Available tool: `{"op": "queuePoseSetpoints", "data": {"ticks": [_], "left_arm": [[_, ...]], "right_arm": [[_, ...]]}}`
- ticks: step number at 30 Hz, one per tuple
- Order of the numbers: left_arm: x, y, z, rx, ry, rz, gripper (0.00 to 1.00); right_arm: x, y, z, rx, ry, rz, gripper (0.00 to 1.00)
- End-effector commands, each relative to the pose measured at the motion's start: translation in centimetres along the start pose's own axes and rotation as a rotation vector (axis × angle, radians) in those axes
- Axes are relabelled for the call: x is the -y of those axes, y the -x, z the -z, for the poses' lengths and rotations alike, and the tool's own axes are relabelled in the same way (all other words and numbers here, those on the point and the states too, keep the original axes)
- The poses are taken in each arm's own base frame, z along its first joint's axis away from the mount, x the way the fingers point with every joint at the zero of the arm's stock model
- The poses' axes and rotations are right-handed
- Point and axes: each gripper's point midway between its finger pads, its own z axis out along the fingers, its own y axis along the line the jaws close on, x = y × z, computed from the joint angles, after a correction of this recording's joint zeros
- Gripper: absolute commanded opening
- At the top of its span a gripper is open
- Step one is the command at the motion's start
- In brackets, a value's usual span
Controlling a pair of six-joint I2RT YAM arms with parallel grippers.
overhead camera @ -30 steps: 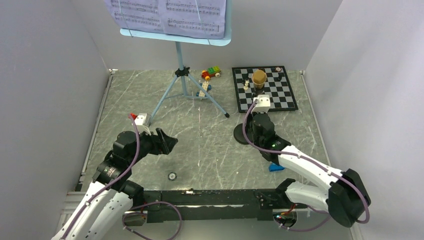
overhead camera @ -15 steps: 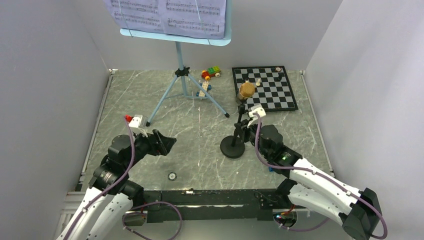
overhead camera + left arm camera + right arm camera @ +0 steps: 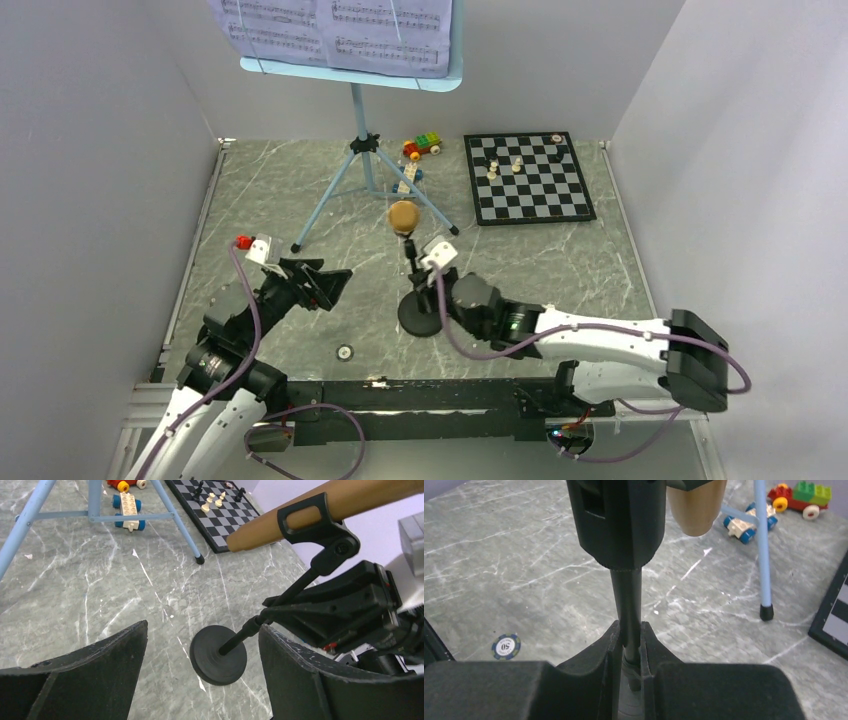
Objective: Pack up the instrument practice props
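Note:
My right gripper (image 3: 432, 298) (image 3: 629, 630) is shut on the thin pole of the black mic stand (image 3: 418, 314) (image 3: 626, 597), just below its clip. The stand leans, and its clip holds the gold-brown microphone (image 3: 403, 216) (image 3: 300, 515) (image 3: 694, 510). My left gripper (image 3: 335, 280) (image 3: 202, 630) is open and empty, pointing at the base from the left, apart from it. At the back stands the light-blue tripod music stand (image 3: 358, 110), with white sheet-music pages (image 3: 340, 25) on its desk.
A chessboard (image 3: 528, 180) with a few pieces lies at the back right. A toy brick car (image 3: 422, 146) and a loose wheeled brick piece (image 3: 408, 182) sit by the tripod's legs. A poker chip (image 3: 345, 351) lies near the front. Grey walls enclose three sides.
My right gripper has carried the mic stand and microphone from the chessboard's near edge leftwards to the table's middle. The left arm has risen slightly, its jaws still open.

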Motion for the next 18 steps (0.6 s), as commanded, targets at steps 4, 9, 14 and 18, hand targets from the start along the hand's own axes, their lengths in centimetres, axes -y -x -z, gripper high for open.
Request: {"op": "queuePoseSetpoints", "data": {"ticks": [4,9,14,18], "left_arm": [[0.7,2.3,0.5,0.090,-0.017,-0.032,0.85],[0.3,2.2,0.9,0.095,0.003,-0.041,0.85],[-0.1,2.0,1.1,0.095,0.022,-0.049,0.85],[-0.2,2.2,0.9,0.109,0.026,-0.044,0.85]], "right_arm": [[-2.0,8.1,-1.5,0.265,-0.190,-0.041,0.00],[-2.3,8.6,-2.2,0.291,-0.234,-0.137,0.00],[-1.6,9.1,-2.0,0.303,-0.273,-0.202,0.00],[-0.5,8.6,-1.9,0.298,-0.330,-0.257,0.00]]}}
